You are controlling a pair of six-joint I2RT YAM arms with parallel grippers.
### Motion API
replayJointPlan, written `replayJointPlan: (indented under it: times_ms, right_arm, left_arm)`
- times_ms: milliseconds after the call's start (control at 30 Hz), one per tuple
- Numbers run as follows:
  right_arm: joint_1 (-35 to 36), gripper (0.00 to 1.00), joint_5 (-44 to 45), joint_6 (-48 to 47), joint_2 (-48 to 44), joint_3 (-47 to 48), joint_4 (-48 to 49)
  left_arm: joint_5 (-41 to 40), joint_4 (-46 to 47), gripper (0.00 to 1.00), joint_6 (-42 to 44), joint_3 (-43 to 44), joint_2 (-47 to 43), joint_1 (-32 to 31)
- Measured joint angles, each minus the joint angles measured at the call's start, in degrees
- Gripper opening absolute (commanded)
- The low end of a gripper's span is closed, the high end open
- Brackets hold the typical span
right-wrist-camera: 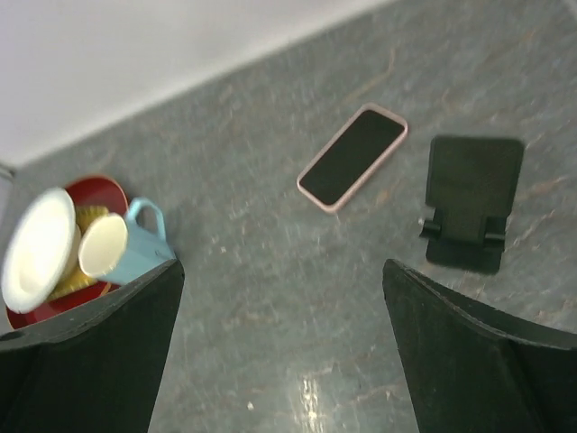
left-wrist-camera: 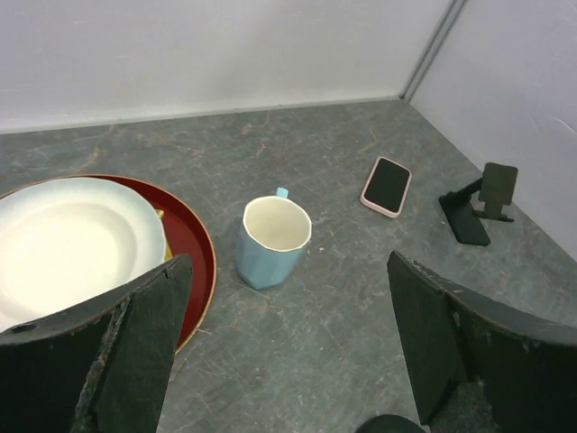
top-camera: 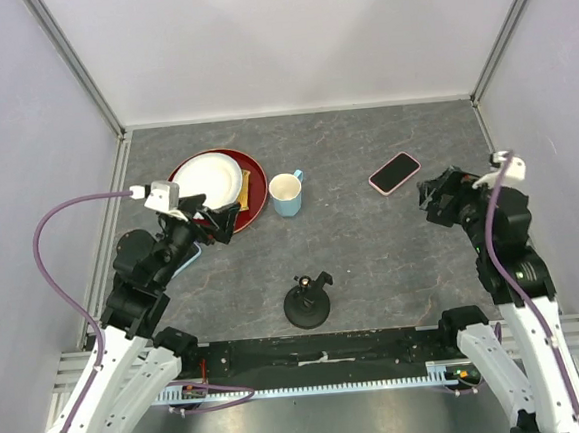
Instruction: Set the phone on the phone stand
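Both arms hang high over the table. The left gripper (top-camera: pixel 215 220) is spread wide with nothing between its fingers, just left of the blue mug (top-camera: pixel 286 193), by the red tray (left-wrist-camera: pixel 189 236) carrying a white plate (top-camera: pixel 206 181). The pink-cased phone (top-camera: pixel 394 172) lies flat, screen up, well right of the mug. Further right sits the black phone stand (right-wrist-camera: pixel 473 194), near the phone but not touching it. The right gripper (top-camera: pixel 438 197), equally wide and empty, hovers over it. A black knobbed thing (top-camera: pixel 308 300), perhaps a mount, stands on the near side of the mug.
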Motion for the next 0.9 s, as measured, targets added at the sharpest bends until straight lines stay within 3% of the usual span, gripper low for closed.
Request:
replayJointPlan:
  times_ms: [133,300,567,667,800,900]
  right_arm:
    - [0.0,0.98,-5.7,-1.0,5.5,-0.6,-0.6]
    - [1.2,0.98,-25.2,-4.6,11.3,-5.6,3.3]
    - [16.0,0.98,-44.3,-7.3,8.2,-9.2,8.5]
    - [21.9,0.94,-47.3,-7.2,7.1,-10.1,11.6]
    - [30.8,0.74,-46.3,-8.2,10.5,-10.4,12.5]
    - [36.8,0.72,-41.9,-9.2,15.3,-10.4,12.2]
  left_arm:
    - [3.3,0.0,0.93,-0.3,0.2,1.7,0.0]
    - [10.2,0.1,0.89,-0.6,1.7,5.8,0.0]
    - [15.8,0.0,0.88,-1.2,2.2,9.0,0.0]
    - [16.5,0.1,0.88,-1.3,2.2,9.0,0.0]
    - [16.7,0.1,0.88,-1.3,2.2,9.0,0.0]
    - [17.2,0.1,0.88,-1.3,2.2,9.1,0.0]
